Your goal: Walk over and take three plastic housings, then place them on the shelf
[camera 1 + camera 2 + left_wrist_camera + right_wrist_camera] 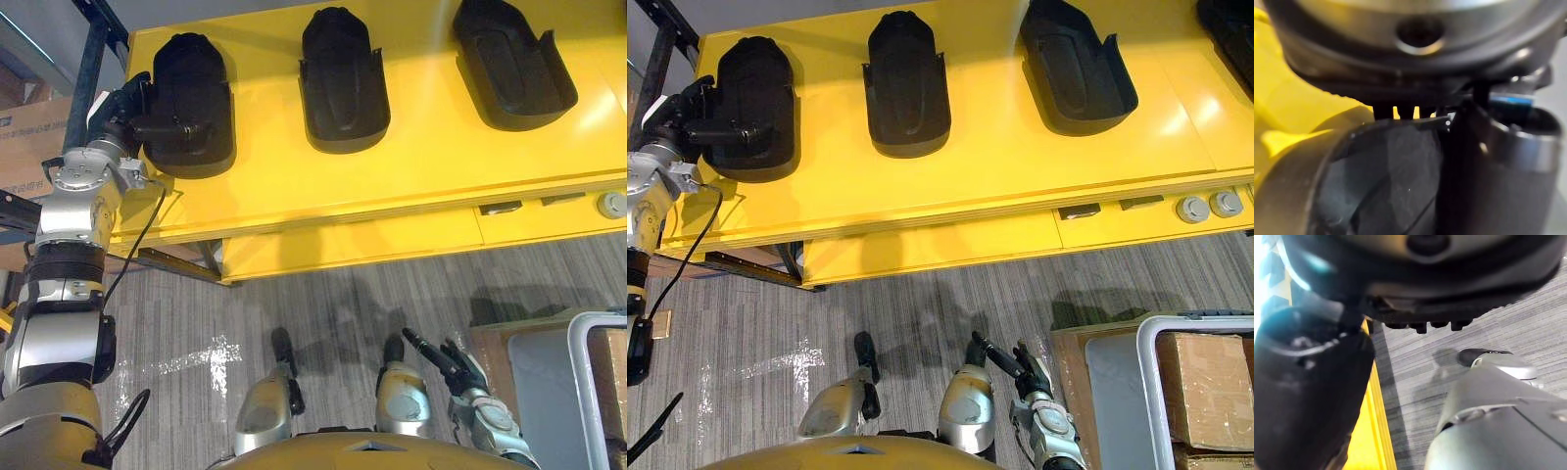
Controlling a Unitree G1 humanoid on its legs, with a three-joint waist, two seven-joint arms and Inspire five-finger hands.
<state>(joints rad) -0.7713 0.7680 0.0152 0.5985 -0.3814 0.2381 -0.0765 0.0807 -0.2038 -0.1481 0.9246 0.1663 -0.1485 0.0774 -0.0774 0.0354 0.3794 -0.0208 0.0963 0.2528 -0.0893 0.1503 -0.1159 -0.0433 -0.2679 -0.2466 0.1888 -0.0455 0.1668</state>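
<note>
Three black plastic housings lie in a row on the yellow shelf [411,176]: a left housing [196,98], a middle housing [341,83] and a right housing [509,64]. My left hand [122,110] is at the left housing's outer edge. Its thumb lies across the top of that housing and its fingers are open at the side. Close up in the left wrist view, the housing [1386,181] sits right against the thumb [1498,186]. My right hand [456,367] hangs low over the grey carpet, fingers straight, holding nothing.
Another black housing [1229,24] shows at the shelf's far right. Round grey objects [1193,209] sit on the lower yellow shelf. A white-rimmed bin holding a cardboard box [1205,382] stands on the floor at the right. A dark blue frame post [88,59] and cardboard boxes [29,137] are at the left.
</note>
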